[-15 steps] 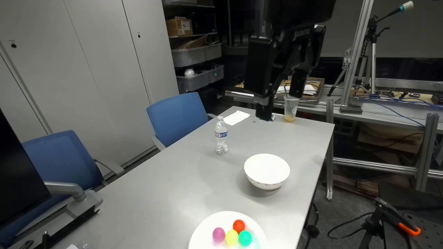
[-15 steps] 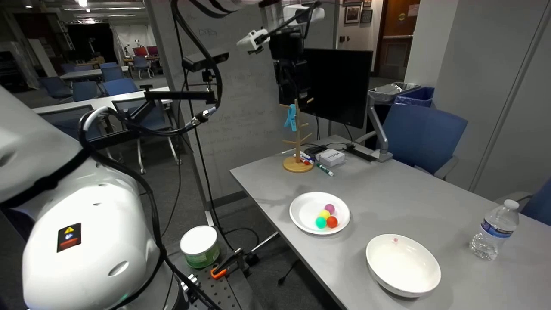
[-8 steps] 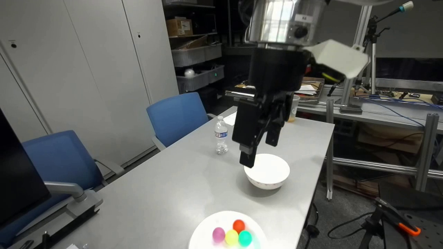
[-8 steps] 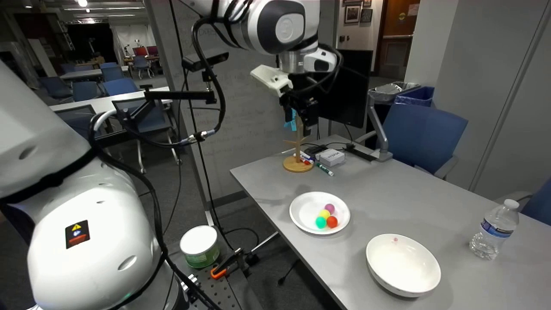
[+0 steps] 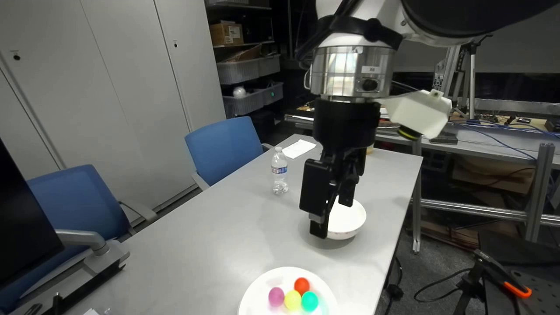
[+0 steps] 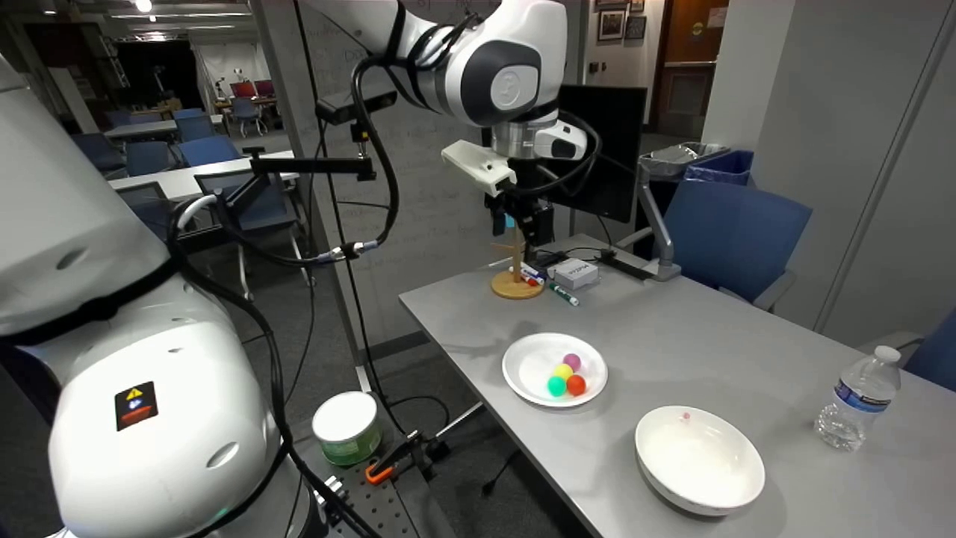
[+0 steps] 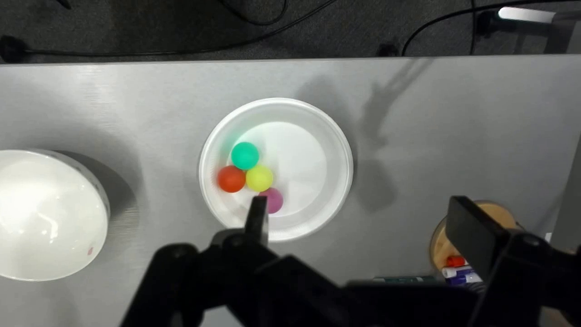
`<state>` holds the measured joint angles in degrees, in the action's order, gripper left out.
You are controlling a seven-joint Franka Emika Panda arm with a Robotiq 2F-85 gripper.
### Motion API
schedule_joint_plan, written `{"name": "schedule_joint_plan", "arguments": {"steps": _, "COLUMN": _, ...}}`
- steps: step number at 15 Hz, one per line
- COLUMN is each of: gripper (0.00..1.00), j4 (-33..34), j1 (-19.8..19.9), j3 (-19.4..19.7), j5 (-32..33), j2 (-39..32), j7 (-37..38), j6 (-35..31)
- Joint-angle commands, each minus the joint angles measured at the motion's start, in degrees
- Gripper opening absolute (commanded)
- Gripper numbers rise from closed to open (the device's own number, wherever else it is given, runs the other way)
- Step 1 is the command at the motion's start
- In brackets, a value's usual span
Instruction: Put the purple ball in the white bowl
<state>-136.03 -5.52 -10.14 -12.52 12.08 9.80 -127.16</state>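
Wrist view: gripper [image 7: 356, 211] is empty, jaws wide apart, prob. so that purple ball [image 7: 275, 200] on plate [image 7: 302, 161] fits b/w; white bowl [image 7: 45, 213] stands nearby, prob. for drop.

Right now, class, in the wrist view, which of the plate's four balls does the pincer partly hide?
The purple ball: the pincer covers part of its edge there, while the green ball, red ball and yellow ball show clear of the pincer.
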Motion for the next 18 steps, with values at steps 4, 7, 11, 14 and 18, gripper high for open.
{"name": "schedule_joint_plan", "arguments": {"steps": 4, "gripper": 1.0, "j4": -0.68, "j1": -0.19, "j3": 0.19, "j5": 4.01, "j2": -1.23, "j7": 1.53, "j6": -2.17}}
{"name": "schedule_joint_plan", "arguments": {"steps": 7, "gripper": 1.0, "j4": -1.83, "j1": 0.02, "j3": -0.47, "j5": 11.24, "j2": -4.01, "j7": 2.47, "j6": -6.6}}
{"name": "schedule_joint_plan", "arguments": {"steps": 11, "gripper": 1.0, "j4": -3.34, "j1": -0.35, "j3": 0.01, "j5": 16.58, "j2": -9.28, "j7": 2.04, "j6": -17.32}}
{"name": "schedule_joint_plan", "arguments": {"steps": 14, "gripper": 1.0, "j4": -3.17, "j1": -0.54, "j3": 0.72, "j5": 17.98, "j2": -13.7, "j7": 1.03, "j6": -25.58}}
{"name": "schedule_joint_plan", "arguments": {"steps": 18, "gripper": 1.0, "j4": -3.49, "j1": -1.0, "j3": 1.15, "j5": 16.37, "j2": -14.94, "j7": 0.43, "j6": -27.17}}
